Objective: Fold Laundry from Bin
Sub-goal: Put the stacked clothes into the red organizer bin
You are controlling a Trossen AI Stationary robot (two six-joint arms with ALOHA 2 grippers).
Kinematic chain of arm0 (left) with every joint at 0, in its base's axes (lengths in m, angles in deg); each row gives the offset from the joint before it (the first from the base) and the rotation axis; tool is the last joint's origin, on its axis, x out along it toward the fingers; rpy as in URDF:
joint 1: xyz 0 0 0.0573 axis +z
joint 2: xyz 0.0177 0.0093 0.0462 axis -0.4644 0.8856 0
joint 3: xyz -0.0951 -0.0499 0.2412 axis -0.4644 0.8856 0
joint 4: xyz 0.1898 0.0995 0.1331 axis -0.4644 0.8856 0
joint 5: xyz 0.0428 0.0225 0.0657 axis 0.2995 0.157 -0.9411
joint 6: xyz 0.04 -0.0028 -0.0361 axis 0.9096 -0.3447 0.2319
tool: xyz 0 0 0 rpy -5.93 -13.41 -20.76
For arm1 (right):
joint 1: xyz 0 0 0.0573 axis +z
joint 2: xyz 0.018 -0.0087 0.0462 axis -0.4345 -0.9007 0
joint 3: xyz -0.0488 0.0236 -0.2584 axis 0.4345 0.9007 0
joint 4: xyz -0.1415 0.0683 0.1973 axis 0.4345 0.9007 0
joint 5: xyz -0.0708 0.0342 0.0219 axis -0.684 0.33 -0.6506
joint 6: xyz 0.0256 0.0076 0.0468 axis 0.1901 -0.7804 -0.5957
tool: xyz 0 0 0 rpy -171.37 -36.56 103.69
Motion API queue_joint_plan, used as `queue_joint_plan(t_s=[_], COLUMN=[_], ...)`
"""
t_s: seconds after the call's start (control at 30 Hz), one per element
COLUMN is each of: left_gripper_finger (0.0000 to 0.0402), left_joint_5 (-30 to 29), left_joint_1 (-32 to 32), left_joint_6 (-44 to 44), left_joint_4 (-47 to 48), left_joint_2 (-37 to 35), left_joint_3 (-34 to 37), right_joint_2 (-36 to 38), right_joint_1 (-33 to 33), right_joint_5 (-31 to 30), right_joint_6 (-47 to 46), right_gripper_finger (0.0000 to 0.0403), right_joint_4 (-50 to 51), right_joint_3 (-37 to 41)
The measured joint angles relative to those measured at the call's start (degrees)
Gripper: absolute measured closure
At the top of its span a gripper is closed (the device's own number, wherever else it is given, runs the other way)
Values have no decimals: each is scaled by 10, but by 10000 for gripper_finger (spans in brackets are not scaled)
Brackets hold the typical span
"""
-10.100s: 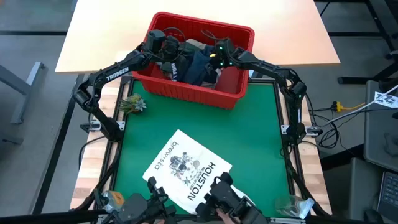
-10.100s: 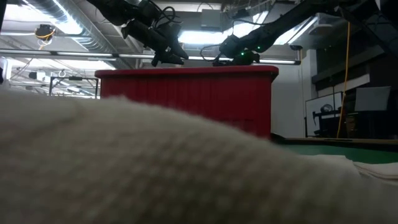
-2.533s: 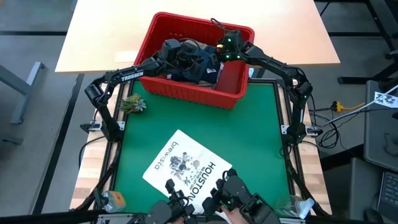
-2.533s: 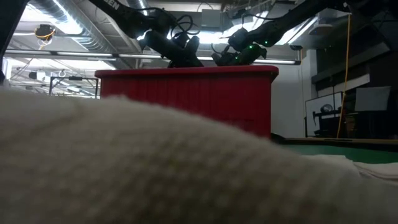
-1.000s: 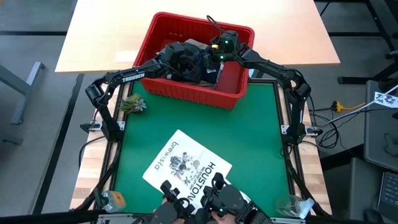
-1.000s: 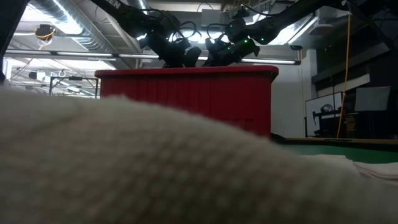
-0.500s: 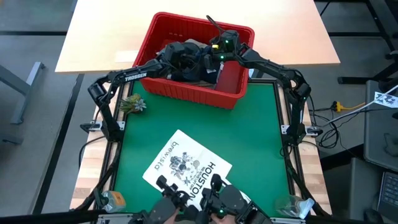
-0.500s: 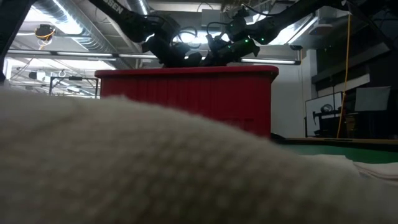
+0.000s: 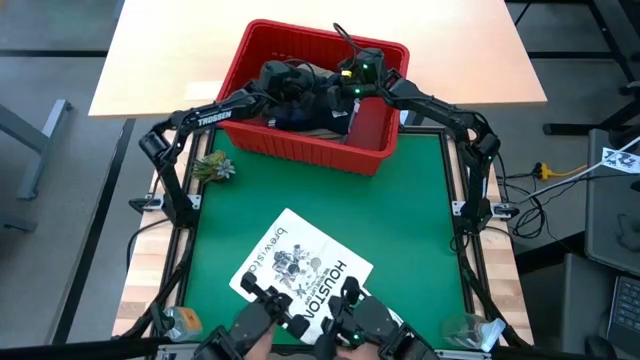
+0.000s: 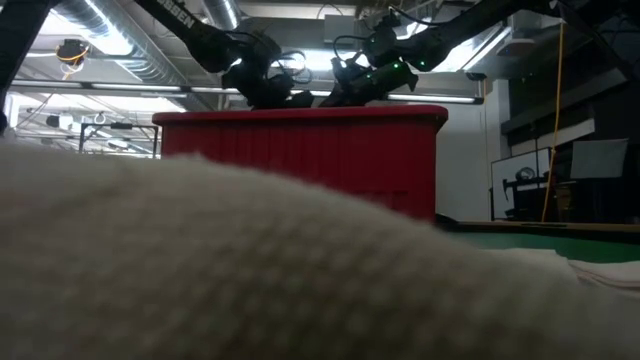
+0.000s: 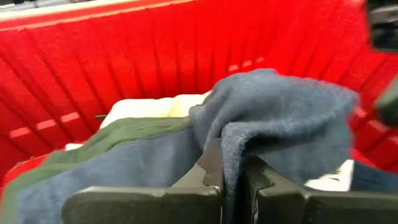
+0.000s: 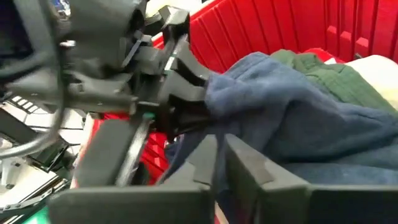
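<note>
Garment pile (image 9: 310, 100): mixed soft cloth, lying inside the red bin (image 9: 262, 142) at the far end of the green mat (image 9: 400, 230).

Left gripper (image 11: 231, 167): down in the bin, fingers pinched together on a fold of blue-grey cloth (image 11: 280, 118). An olive garment (image 11: 118, 140) lies against the same fold.

Right gripper (image 12: 219, 155): also in the bin, near the left gripper, fingers nearly together over the blue-grey cloth; whether it holds any, I cannot tell.

White tote bag (image 9: 300, 270): flat on the mat, well apart from the bin.

Risks, as judged:
- the thin pinch slips on lifting, dropping the cloth back;
- the olive garment drags up with it;
- the bin tips or slides if cloth snags;
- the two grippers collide, being so close.
</note>
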Motion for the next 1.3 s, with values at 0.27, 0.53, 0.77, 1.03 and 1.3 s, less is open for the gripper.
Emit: queue_joint_plan(t_s=[0.27,0.53,0.77,1.03,1.3], left_gripper_finger=[399,399,392,388,388], left_joint_5=[-1,-2,-6,-6,-1], left_joint_1=[25,62,99,135,146], left_joint_6=[2,18,72,77,76], left_joint_4=[5,34,67,71,86], left_joint_2=[0,0,0,0,0], left_joint_3=[0,0,0,0,0], right_joint_2=[-3,-58,-83,-96,-102], right_joint_1=[0,-4,-12,-16,-18], right_joint_5=[-88,-91,-121,-144,-149], right_joint_6=[3,16,15,15,15], right_gripper_finger=[267,259,271,271,272], right_joint_4=[26,40,58,99,132], right_joint_3=[0,0,0,0,0])
